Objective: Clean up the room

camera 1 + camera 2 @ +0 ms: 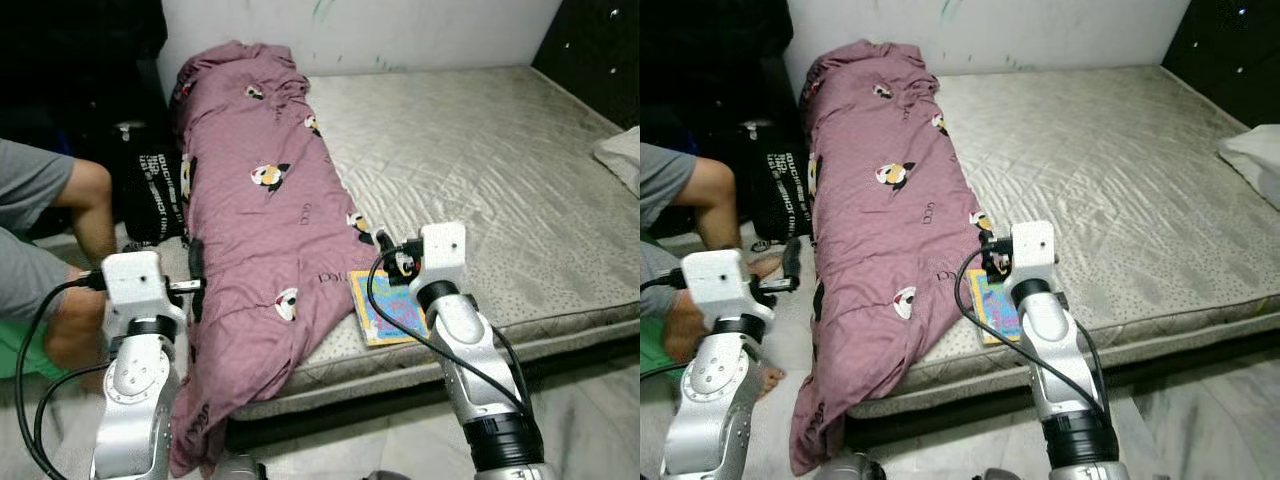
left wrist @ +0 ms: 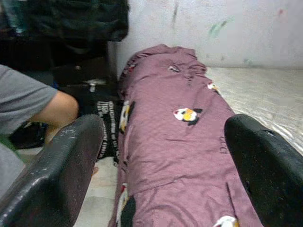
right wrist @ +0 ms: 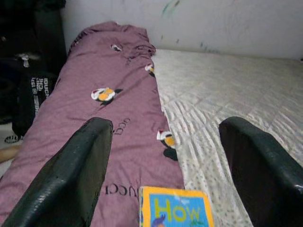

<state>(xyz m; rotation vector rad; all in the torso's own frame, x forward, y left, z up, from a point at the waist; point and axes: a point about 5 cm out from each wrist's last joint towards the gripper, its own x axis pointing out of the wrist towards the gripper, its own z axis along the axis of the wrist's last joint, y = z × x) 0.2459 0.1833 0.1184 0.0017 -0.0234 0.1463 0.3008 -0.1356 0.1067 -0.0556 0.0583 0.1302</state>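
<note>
Blanket (image 1: pixel 262 230) — soft matt mauve cloth, rumpled, printed with small cartoon figures. Mattress (image 1: pixel 480 170) — quilted pale fabric, faint sheen along the stitched ridges, speckled weave at the near edge. Book (image 1: pixel 388 308) — glossy, brightly printed cover. Wall (image 1: pixel 400 30) — matt white paint, scuffed with green marks. Bag (image 1: pixel 152 195) — dull black cloth with white lettering. Left gripper (image 2: pixel 161 179) fingers (image 2: pixel 57 175) — black, slightly rough, scuffed plastic. Arms (image 1: pixel 480 380) — brushed silvery metal, white plastic housings. Floor (image 1: pixel 590 420) — smooth, marbled, slightly shiny tile.
</note>
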